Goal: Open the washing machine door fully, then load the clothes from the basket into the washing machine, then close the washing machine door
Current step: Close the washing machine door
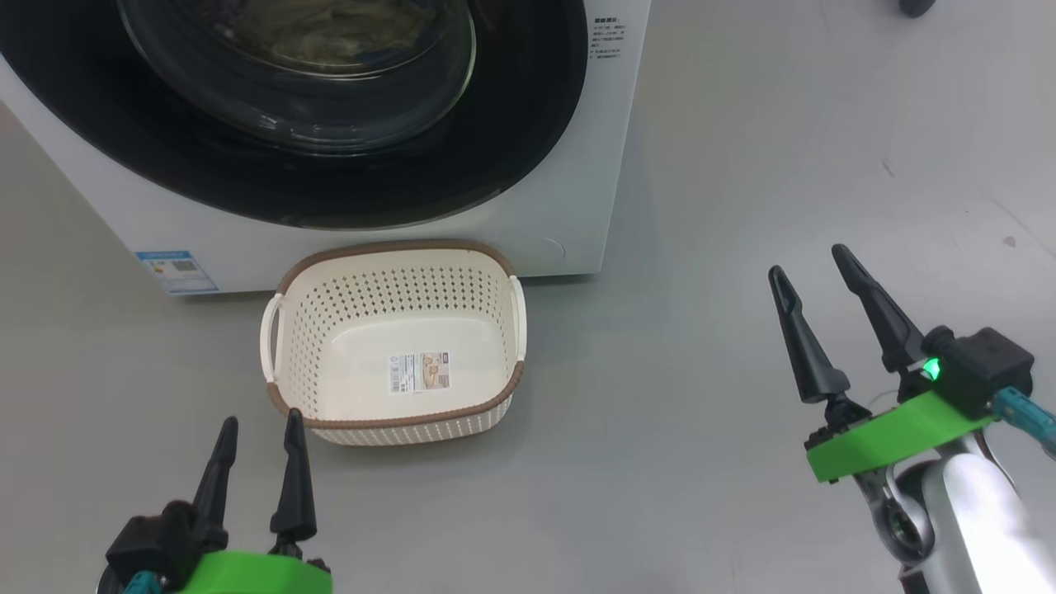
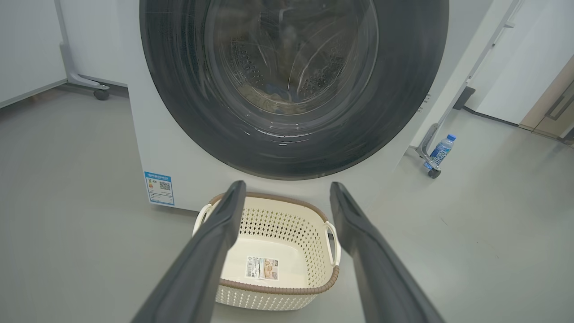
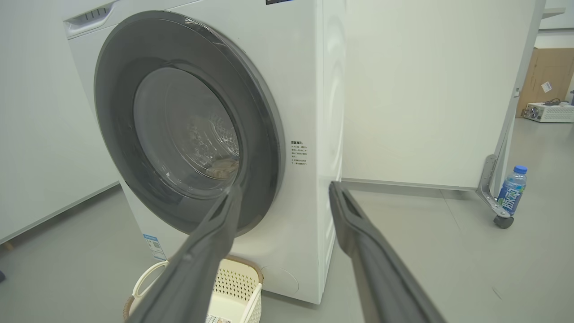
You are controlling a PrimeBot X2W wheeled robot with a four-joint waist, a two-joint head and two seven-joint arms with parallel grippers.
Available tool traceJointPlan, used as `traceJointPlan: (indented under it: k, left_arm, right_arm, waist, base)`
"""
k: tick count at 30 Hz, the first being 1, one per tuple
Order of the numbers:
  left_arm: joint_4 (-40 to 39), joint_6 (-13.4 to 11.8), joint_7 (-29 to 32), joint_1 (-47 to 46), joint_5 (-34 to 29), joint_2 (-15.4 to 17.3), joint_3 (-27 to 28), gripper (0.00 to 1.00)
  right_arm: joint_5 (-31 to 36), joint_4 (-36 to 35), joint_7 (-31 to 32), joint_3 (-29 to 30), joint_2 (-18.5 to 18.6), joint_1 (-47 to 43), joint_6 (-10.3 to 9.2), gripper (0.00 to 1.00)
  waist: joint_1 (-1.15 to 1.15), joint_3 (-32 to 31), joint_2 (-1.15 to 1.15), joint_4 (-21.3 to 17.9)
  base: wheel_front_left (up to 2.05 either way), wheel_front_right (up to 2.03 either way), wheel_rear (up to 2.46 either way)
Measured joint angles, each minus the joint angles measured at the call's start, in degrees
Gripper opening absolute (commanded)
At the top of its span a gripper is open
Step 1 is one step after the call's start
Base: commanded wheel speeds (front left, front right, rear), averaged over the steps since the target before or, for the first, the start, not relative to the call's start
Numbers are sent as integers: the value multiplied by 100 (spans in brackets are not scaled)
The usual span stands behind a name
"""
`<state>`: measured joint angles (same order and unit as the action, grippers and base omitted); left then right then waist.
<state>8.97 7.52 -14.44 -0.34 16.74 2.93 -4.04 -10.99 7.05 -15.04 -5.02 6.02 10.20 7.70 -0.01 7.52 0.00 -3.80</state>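
Behind the shut round door (image 1: 511, 124) (glossy black ring, bulging glass), pale-yellow clothes (image 2: 273, 96) are a blur; the white boxy washing machine (image 1: 577, 206) is cut off above. The cream perforated plastic basket (image 1: 371, 297) stands just before it. The left gripper (image 1: 261, 417) and right gripper (image 1: 808, 259) gape, holding nothing.

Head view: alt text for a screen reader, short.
A closed washing machine door, pale clothes dimly behind its glass, tops the frame above an empty cream basket on the grey floor. The left gripper and right gripper hang open and empty at the lower corners.
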Motion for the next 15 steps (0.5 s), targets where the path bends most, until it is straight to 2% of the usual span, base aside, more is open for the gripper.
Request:
traceJointPlan:
  k: [15]
  left_arm:
    - [-2, -1, 0, 75, 1, -3, 0, 100]
  right_arm:
    - [82, -121, 0, 431, -254, -738, 0, 100]
  waist:
    - [0, 17, 0, -75]
  base:
    - [0, 0, 0]
